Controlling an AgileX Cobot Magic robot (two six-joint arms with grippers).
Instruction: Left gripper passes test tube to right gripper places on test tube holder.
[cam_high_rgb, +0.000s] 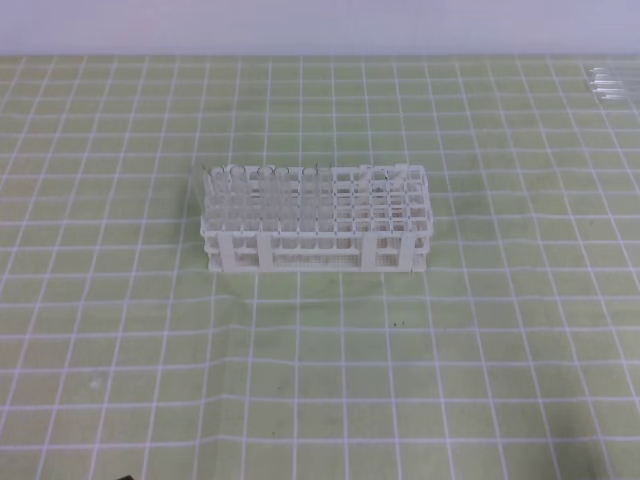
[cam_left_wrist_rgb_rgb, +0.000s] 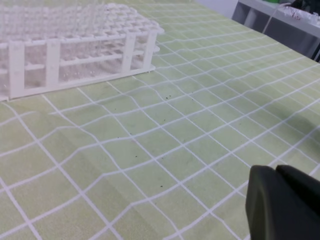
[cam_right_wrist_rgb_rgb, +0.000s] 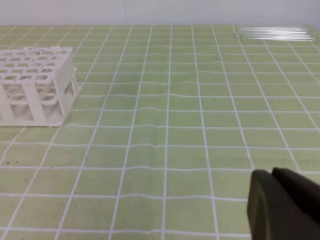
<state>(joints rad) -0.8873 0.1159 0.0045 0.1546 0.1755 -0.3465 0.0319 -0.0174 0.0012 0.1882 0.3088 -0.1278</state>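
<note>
The white test tube holder (cam_high_rgb: 316, 256) stands mid-table on the green checked cloth, and clear tubes (cam_high_rgb: 262, 188) stand in its left half. Loose clear test tubes (cam_high_rgb: 608, 84) lie flat at the far right corner; the right wrist view shows them as test tubes (cam_right_wrist_rgb_rgb: 276, 33) at its top right. A small dark tip of the left gripper shows at the bottom left edge of the high view. In the left wrist view the left gripper (cam_left_wrist_rgb_rgb: 276, 200) is low at the bottom right, its black fingers pressed together and holding nothing, with the holder (cam_left_wrist_rgb_rgb: 75, 60) far off at upper left. The right gripper (cam_right_wrist_rgb_rgb: 272, 200) looks the same, with the holder (cam_right_wrist_rgb_rgb: 35, 95) at left.
The table's far edge meets a pale wall (cam_high_rgb: 320, 25). In the left wrist view a grey shelf (cam_left_wrist_rgb_rgb: 280, 25) with cables stands beyond the table's right side. The cloth (cam_high_rgb: 320, 380) has shallow wrinkles in front of the holder.
</note>
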